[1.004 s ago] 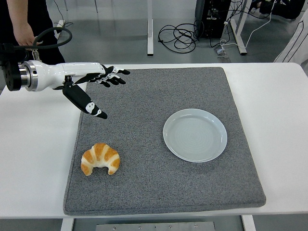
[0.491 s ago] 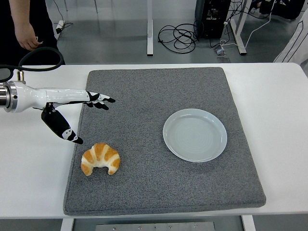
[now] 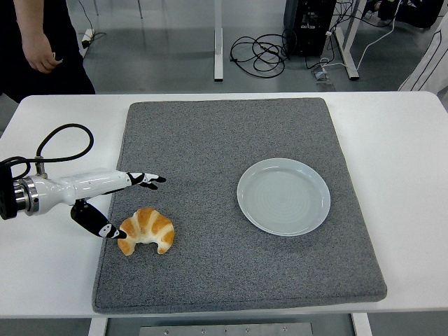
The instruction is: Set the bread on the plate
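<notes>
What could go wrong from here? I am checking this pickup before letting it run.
The left hand is open beside the croissant, thumb tip at its left end and fingers above it. Closing from here might only nudge the curved roll across the grey mat rather than grip it. The plate lies well to the right, so a loose hold could drop the croissant during the carry.

left hand (image 3: 115, 203) spread open beside croissant (image 3: 146, 230) (thumb tip at its left end), plate (image 3: 283, 196) well apart.
</notes>
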Controlling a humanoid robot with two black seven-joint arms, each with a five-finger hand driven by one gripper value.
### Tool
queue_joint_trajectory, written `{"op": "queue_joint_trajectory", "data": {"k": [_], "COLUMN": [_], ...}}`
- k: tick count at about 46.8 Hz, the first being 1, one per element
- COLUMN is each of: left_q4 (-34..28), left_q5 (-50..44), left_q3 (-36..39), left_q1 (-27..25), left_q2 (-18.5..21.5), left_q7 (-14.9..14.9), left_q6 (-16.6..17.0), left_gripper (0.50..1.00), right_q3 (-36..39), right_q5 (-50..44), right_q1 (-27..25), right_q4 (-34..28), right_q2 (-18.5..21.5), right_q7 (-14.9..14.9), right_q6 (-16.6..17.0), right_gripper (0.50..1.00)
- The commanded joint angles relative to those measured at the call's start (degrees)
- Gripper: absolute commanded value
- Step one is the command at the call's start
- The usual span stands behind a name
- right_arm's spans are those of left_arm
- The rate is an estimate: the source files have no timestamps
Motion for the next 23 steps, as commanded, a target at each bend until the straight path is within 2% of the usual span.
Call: {"op": "queue_joint_trajectory", "data": {"k": [1,9,23], "left_q4": [0.10,1.24,6.25], "left_q5": [-0.06,0.03,0.38], "left_q3": [0.01,0.01,0.01], "left_q1": [1.16,4.50,8.81], "left_q2": [-0.71,-2.12,-4.58], "left_q7": [-0.06,-1.20,-8.06], "left_q6": [0.98,3.88,9.95], "left_gripper": [0.905,0.905,0.905], "right_q3": [-0.01,-0.01,-0.01], "right_q5": [0.00,0.00,0.00], "right_q1": [0.00,-0.09,0.00], "right_q4": [0.00,0.00,0.00], "right_q2": [0.00,0.00,0.00], "right_q7": [0.01,0.01,0.01], "right_q6": [0.00,0.00,0.00], "right_gripper": [1.000,1.000,1.000]}}
